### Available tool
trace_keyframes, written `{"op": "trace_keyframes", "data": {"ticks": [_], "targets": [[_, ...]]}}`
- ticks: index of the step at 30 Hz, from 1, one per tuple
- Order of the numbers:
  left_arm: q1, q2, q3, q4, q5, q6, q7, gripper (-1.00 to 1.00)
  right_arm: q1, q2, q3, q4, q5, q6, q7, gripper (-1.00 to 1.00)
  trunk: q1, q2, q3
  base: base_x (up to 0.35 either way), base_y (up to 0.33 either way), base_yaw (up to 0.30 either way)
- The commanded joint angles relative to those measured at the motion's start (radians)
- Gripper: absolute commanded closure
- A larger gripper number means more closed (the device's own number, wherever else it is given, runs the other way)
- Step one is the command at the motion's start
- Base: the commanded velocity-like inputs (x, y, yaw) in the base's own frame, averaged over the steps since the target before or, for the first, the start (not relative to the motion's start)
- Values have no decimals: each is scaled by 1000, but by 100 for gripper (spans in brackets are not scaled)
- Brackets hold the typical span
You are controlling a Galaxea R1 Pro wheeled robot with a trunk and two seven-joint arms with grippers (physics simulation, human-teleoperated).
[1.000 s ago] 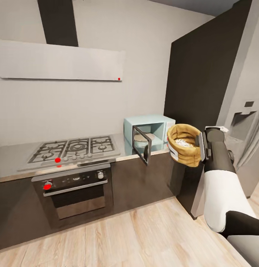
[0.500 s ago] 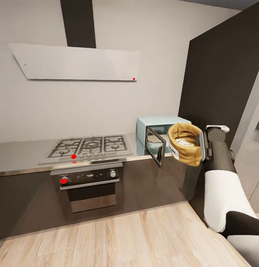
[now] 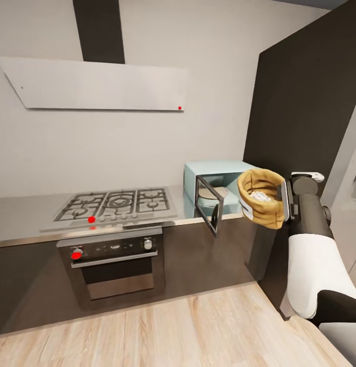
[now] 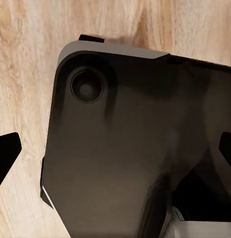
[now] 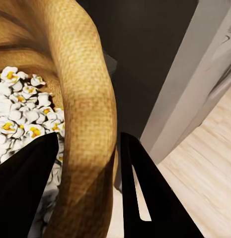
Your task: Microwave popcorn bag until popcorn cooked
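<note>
While held aloft: the popcorn bag (image 3: pixel 261 197) hung just right of the microwave (image 3: pixel 212 188), whose door stood open.
Right gripper (image 3: pixel 285 202): pinched on the bag's rim, one finger inside, one outside.
Popcorn (image 5: pixel 18 116): white, puffed, inside the bag.
Left gripper (image 4: pixel 115 153): fingers apart, holding nothing.
Advice: keeping the bag upright would avoid spills.

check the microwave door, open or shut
Open: the microwave door is swung out over the countertop edge, baring the pale cavity. The popcorn bag hangs outside, beside it.
</note>
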Motion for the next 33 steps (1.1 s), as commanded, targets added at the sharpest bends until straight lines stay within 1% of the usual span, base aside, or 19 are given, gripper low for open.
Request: {"op": "trace_keyframes", "data": {"ticks": [1,7,21,24,29,33], "targets": [[0,0,1,-1,6,-2,0,-100,-1,0,1,0,-6,3,-8,100,0,-1,-1,236,-182,0],[0,0,2,-1,7,-2,0,-100,-1,0,1,-1,-9,3,-8,100,0,-1,-1,233,-180,35],[0,0,2,-3,8,-2,0,-100,-1,-2,-1,7,-10,3,-8,100,0,-1,-1,8,-6,257],[0,0,1,-3,7,-2,0,-100,-1,-4,-2,9,-11,3,-9,100,0,-1,-1,0,0,56],[0,0,2,-3,7,-2,0,-100,-1,-19,-2,11,-11,3,-7,100,0,-1,-1,0,0,4],[0,0,2,-4,6,-2,0,-100,-1,-22,-2,11,-11,3,-7,100,0,-1,-1,0,0,0]]}}
